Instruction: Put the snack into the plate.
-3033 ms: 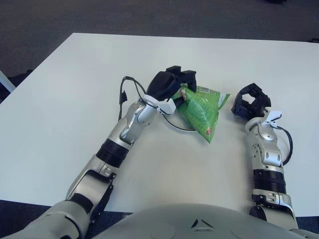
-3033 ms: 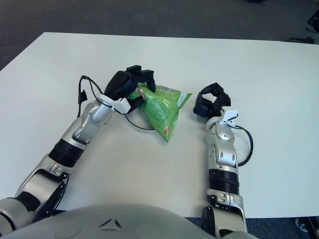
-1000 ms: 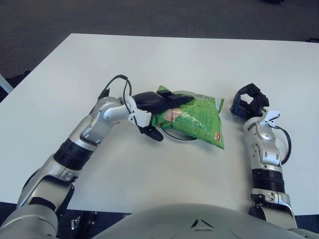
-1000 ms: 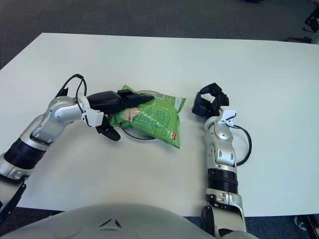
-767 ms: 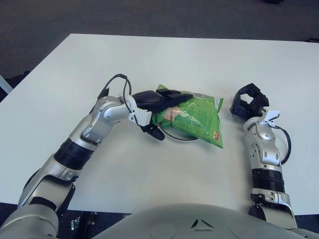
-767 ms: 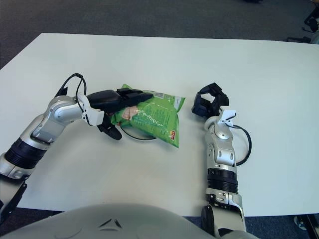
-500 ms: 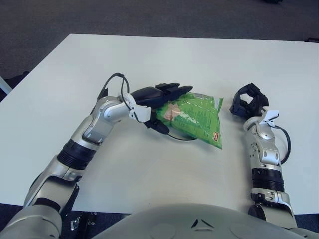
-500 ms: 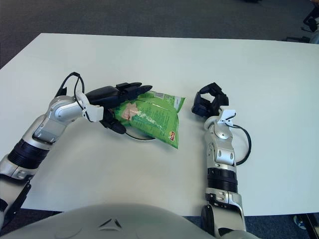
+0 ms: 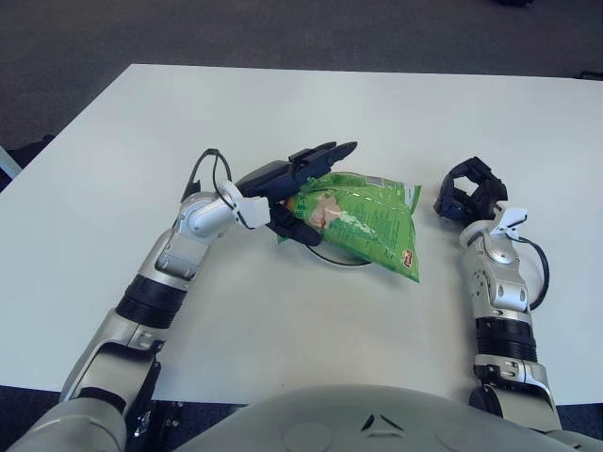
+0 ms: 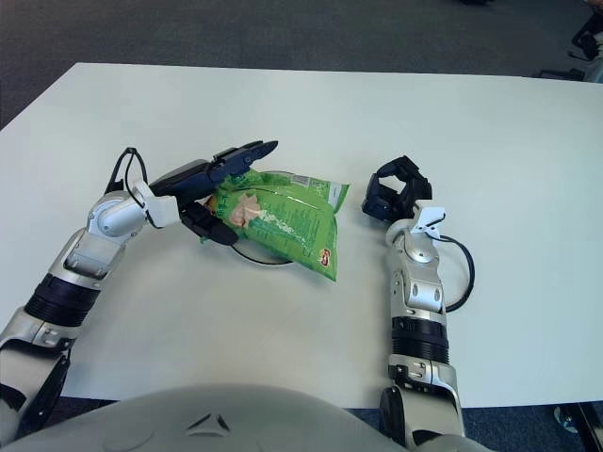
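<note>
Item: green snack bag (image 9: 363, 221), which I see lying across the plate (image 9: 332, 256), hiding most of it. Left hand (image 9: 297, 184) at the bag's left end, fingers splayed, gripping nothing. Right hand (image 9: 471, 191) right of the bag, fingers curled and empty. Surface: white table (image 9: 141, 122).

Snack bag (image 9: 363, 221): bright green (pale food print, small red mark). Hands: black. Table (image 9: 283, 104): plain white.

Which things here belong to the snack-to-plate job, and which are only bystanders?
Job:
- snack bag, lying on the plate
- plate, mostly covered
- left hand, fingers spread at the bag's left end

Bystanders:
- right hand, right of the bag
- table
</note>
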